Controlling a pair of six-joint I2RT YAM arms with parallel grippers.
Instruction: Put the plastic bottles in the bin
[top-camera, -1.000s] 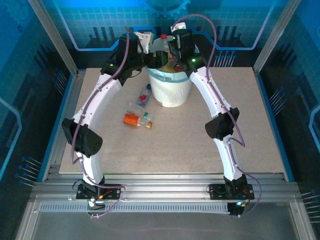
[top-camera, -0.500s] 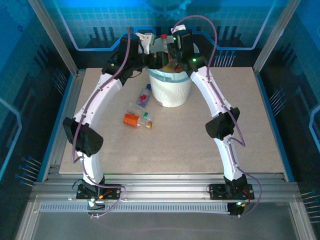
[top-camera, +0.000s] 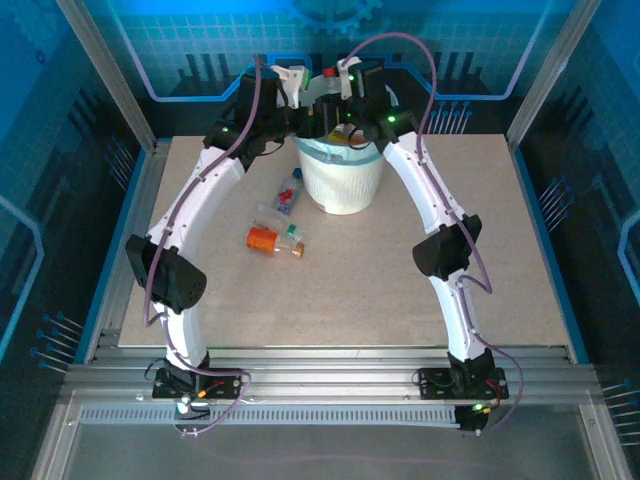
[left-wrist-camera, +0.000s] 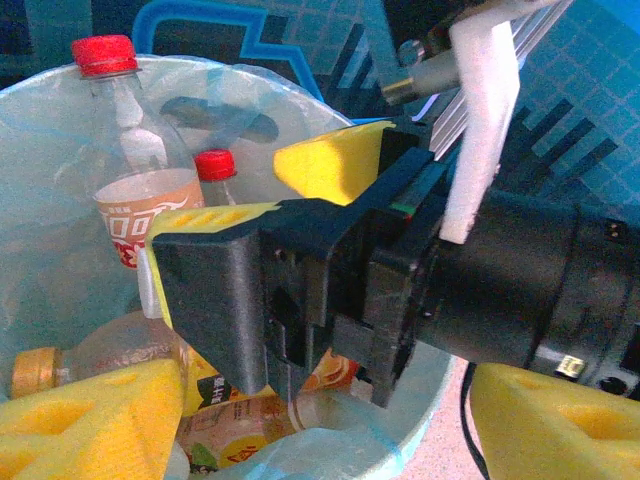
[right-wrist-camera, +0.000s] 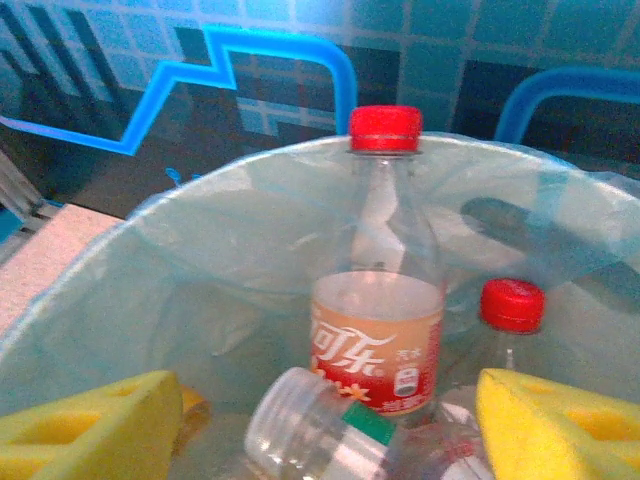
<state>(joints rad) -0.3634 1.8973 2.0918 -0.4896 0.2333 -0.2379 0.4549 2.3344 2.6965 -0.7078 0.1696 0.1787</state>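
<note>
1. Our left tool hovers at the left side of the bin, above its rim. Its yellow pads stand wide apart with nothing between them, so it is released and empty.
2. On the table, left of the bin, lie bottles not yet binned. A red-and-blue bottle is nearest the bin wall. An orange-labelled bottle lies closer to us, with a green-capped bottle just behind it.
3. The white bin stands at the far middle of the table, with a light-blue liner folded over its rim.
4. Inside the bin, a tall red-capped bottle with a pale orange label stands upright against the far side. A shorter red-capped bottle is just to its right. A clear bottle with a green band lies low in the bin, and an orange-capped bottle lies at the left.
5. Our right tool hangs over the bin's mouth. Its pads are spread, and the clear bottle below touches neither, so this tool is released too.
</note>
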